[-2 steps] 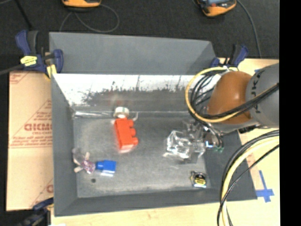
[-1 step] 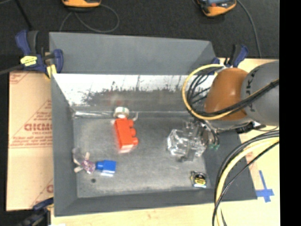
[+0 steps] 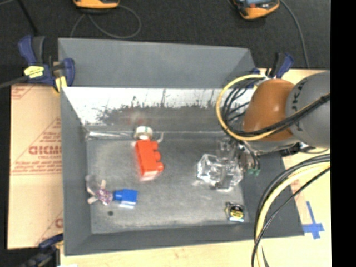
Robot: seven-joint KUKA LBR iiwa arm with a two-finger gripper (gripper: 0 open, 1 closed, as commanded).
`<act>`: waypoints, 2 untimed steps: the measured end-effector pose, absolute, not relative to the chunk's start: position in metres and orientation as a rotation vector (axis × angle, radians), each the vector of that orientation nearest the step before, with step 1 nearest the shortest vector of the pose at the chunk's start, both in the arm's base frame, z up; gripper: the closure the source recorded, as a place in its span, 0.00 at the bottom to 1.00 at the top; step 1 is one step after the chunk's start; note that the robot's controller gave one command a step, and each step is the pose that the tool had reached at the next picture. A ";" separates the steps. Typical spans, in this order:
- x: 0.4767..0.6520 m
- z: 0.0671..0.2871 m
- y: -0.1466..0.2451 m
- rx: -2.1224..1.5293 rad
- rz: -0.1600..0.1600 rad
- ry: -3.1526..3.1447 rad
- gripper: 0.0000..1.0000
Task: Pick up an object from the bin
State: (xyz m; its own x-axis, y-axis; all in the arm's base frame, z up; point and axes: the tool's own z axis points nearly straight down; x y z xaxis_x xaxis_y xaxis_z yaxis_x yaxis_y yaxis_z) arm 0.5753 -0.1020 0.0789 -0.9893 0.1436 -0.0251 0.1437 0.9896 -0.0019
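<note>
The claw [image 3: 236, 161] sits low at the 3 o'clock side of the bin [image 3: 167, 93], under the arm's orange cover [image 3: 267, 107] and its looped cables. It is hard against a clear, crumpled plastic thing [image 3: 211, 170] that lies at its 8 o'clock. That looks like the piece to take, so the step in hand is probably closing on it.

To do that well, I would centre the claw over the thickest fold of the plastic, not its thin edge. I would then go down until just short of the bin floor and squeeze gently. Stuff like this likely buckles and slips, and its glare hides where it really ends. A straight lift would also keep it off the wall at 3 o'clock.

Whether the claw is spread or pressed together I cannot tell, as its tip is lost in dark metal and the sheen of the plastic. Nor can I say that it holds the piece; it appears to touch it or stand just beside it.

Further out at 9 o'clock lies a red block [image 3: 149, 159], with a small pale ring [image 3: 143, 132] at its 12 o'clock end. At the claw's 6 o'clock, near the bin's corner, sits a small black-and-yellow thing [image 3: 235, 212]. Well apart, at the bin's 8 o'clock, a blue piece [image 3: 125, 197] lies beside a purple scrap [image 3: 98, 192]
</note>
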 end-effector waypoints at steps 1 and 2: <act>0.576 0.080 -0.101 0.222 -0.004 3.105 1.00; 0.579 0.178 -0.102 0.217 0.000 3.125 1.00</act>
